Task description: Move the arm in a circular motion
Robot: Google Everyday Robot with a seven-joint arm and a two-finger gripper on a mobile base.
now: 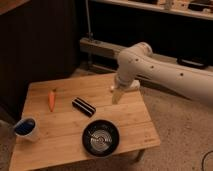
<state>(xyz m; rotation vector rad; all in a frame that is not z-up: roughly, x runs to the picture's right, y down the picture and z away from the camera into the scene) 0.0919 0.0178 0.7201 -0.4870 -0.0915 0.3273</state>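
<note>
My arm (165,75) holds my hand (117,95) above the wooden surface (60,135) near its far edge; wide or narrow, I cannot tell. Speckled floor (185,135) lies rightward.

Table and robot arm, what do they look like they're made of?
The table: likely wood, matte; plank seams and warm grain show. The arm: glossy white shell, probably plastic or painted metal; highlights sit on its rounded segments. Its pale gripper hangs over the table's far right part; material unclear.
</note>
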